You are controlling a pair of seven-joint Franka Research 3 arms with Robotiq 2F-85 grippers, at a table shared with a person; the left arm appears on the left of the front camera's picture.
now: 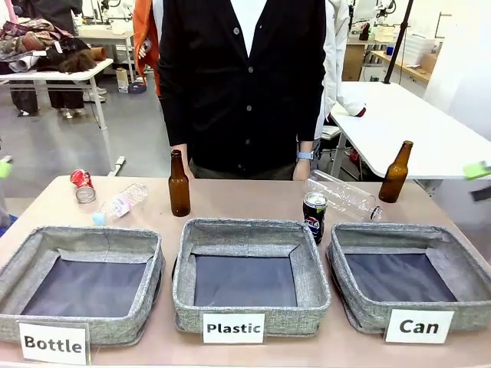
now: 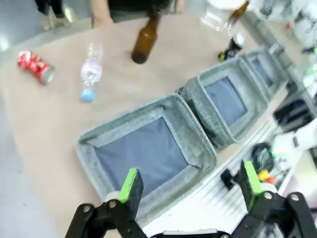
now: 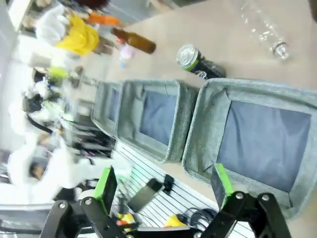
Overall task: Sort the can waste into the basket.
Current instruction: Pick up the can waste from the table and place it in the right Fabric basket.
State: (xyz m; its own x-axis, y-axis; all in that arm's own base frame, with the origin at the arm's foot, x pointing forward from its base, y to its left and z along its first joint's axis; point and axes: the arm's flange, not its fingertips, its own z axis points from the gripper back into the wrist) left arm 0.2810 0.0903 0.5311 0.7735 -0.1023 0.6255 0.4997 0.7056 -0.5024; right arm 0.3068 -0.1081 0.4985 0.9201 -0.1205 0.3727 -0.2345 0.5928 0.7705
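Red can lies sideways (could roll if nudged), well apart from the "Can" basket; we note left gripper and right gripper wide open, empty.

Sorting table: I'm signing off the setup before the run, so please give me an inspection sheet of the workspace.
Surface: tan table, bare apart from the items below.
Job's things: red can lies on its side, far left; black-blue can stands upright behind the gap between two baskets; Can basket empty.
Clutter: brown glass bottles upright, clear plastic bottles lying; Plastic basket and Bottle basket empty.
Grippers: left gripper and right gripper open, holding nothing.
Cables: nothing seen on the table; a dark coil off its near edge.
Surroundings: person stands at the far edge; white tables behind.
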